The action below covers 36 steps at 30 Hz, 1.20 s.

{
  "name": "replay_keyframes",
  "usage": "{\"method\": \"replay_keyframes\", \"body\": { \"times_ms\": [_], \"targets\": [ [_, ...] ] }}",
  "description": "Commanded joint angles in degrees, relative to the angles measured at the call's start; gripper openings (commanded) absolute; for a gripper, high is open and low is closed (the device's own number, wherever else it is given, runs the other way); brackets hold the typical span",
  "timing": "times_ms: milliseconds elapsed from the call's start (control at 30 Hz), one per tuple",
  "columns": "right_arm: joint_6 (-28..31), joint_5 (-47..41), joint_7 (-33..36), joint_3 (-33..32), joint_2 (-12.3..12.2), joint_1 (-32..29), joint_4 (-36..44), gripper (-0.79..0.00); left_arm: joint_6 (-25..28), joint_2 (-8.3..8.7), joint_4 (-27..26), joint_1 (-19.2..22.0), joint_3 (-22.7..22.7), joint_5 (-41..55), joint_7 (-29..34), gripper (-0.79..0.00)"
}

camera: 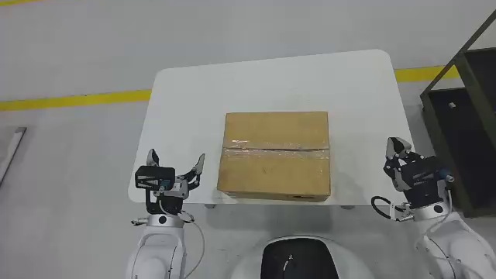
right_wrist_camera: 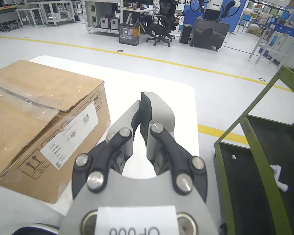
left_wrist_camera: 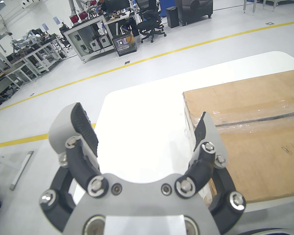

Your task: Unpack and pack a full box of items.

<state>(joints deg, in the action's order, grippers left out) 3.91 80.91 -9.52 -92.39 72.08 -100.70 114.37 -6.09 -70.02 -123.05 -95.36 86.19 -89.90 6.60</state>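
— Where's the box (camera: pixel 275 155)?
— Taped, near the bench's (camera: pixel 271 85) front edge.
— And the hands?
— Left hand (camera: pixel 177 156), fingers spread, at the front left corner. Right hand (camera: pixel 397 144), fingers together, at the right edge.

Box (camera: pixel 275 153) shut & taped, so contents hidden. Left wrist view: box (left_wrist_camera: pixel 254 133) cut off by pic edge. One finger (left_wrist_camera: pixel 205 135) of left gripper (left_wrist_camera: pixel 140 118) covers part of its end. Scribble (left_wrist_camera: pixel 292 147) on top runs off the edge, can't read it. Right wrist view: box (right_wrist_camera: pixel 39 113) cut off again. Label (right_wrist_camera: pixel 68 138) print too small to make out. Green rack (right_wrist_camera: pixel 257 147) off the tabletop's (right_wrist_camera: pixel 127 84) right edge is cut off. White thing (right_wrist_camera: pixel 279 179) on its shelf, can't tell what.
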Motion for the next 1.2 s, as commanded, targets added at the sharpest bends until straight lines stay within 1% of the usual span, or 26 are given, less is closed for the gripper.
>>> {"method": "replay_keyframes", "body": {
  "times_ms": [0, 233, 433, 733, 1000, 1167],
  "targets": [
    [0.2, 0.5, -0.1, -0.1, 0.0, 0.6, -0.4, -0.785, 0.0, 0.0, 0.0, 0.0, 0.0, 0.0, 0.0, 0.0],
    [2.2, 3.2, -0.3, 1.4, -0.1, 1.7, -2.8, -0.785, 0.0, 0.0, 0.0, 0.0, 0.0, 0.0, 0.0, 0.0],
    [2.4, 2.4, -0.7, 4.5, 0.2, 3.2, -6.7, -0.785, 0.0, 0.0, 0.0, 0.0, 0.0, 0.0, 0.0, 0.0],
    [2.8, -3.3, -0.5, 11.3, 1.2, 9.7, -14.1, -0.785, 0.0, 0.0, 0.0, 0.0, 0.0, 0.0, 0.0, 0.0],
    [4.2, -1.8, -0.5, 16.0, 1.8, 15.1, -19.4, -0.785, 0.0, 0.0, 0.0, 0.0, 0.0, 0.0, 0.0, 0.0],
    [6.3, -1.7, -1.0, 18.5, 2.1, 18.7, -21.9, -0.785, 0.0, 0.0, 0.0, 0.0, 0.0, 0.0, 0.0, 0.0]
  ]
}}
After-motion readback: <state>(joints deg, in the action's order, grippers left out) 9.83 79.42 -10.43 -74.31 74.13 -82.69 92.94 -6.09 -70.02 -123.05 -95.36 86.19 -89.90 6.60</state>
